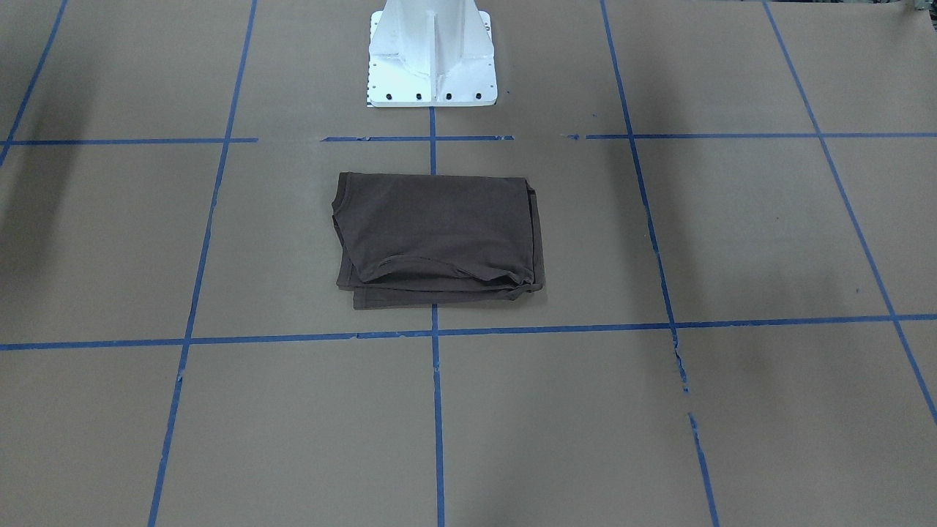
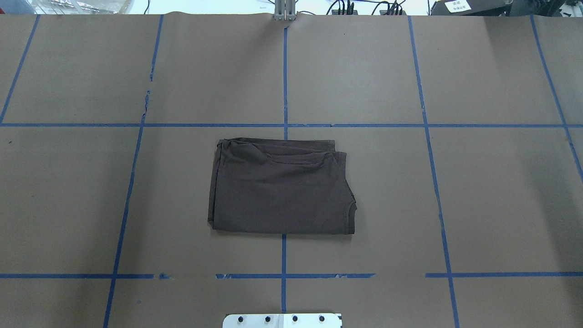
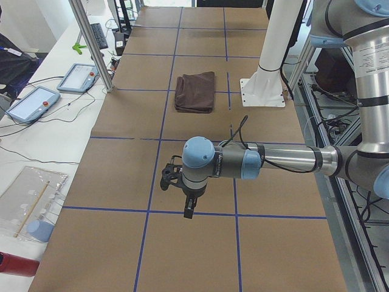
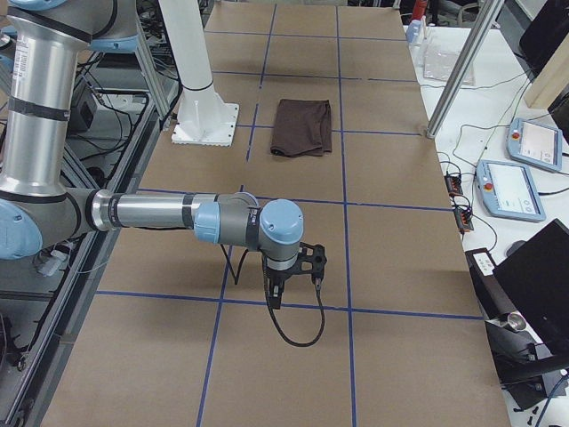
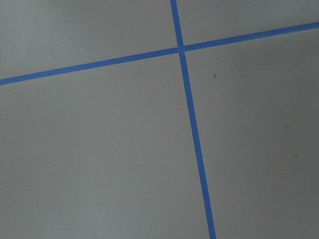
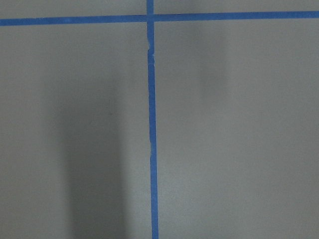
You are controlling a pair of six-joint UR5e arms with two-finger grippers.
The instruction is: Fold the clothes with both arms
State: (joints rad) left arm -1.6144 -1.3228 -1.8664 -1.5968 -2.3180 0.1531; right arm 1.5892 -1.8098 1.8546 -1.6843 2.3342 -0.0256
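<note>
The dark brown T-shirt (image 2: 280, 187) lies folded into a flat rectangle at the middle of the paper-covered table, just in front of the robot's base; it also shows as a T-shirt (image 1: 439, 238) in the front-facing view. Neither arm touches it. In the exterior left view my left gripper (image 3: 189, 208) hangs over bare paper far from the T-shirt (image 3: 196, 92). In the exterior right view my right gripper (image 4: 276, 298) hangs likewise, far from the T-shirt (image 4: 302, 126). I cannot tell whether either gripper is open or shut. Both wrist views show only brown paper and blue tape.
The white pedestal base (image 1: 432, 55) stands right behind the shirt. Blue tape lines (image 2: 284, 77) grid the brown paper. Teach pendants (image 3: 30, 103) and cables lie on the white bench beyond the far table edge, beside a metal post (image 3: 91, 42).
</note>
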